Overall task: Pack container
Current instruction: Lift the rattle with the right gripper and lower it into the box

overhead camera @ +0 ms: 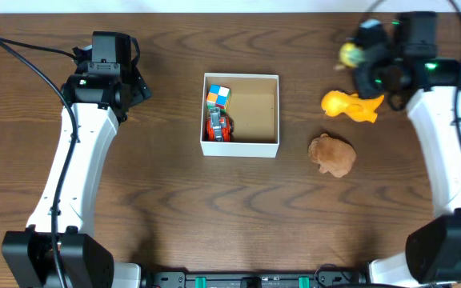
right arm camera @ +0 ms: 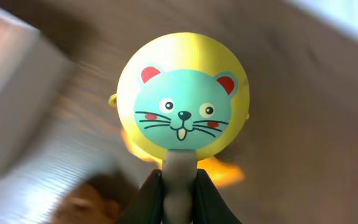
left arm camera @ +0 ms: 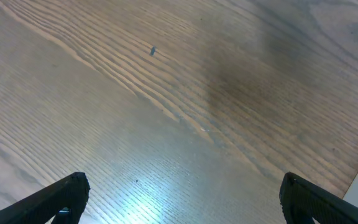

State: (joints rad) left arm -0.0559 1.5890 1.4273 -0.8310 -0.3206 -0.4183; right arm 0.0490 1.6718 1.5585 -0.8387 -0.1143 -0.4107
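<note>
Right gripper (right arm camera: 179, 179), pinching a round yellow plastic mouse-face toy (right arm camera: 183, 115), should next carry it over the white cardboard container (overhead camera: 258, 112).

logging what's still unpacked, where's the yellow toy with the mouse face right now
The yellow mouse-face toy is clamped in the right gripper, top right in the overhead view, just above the orange toy and right of the container.
</note>
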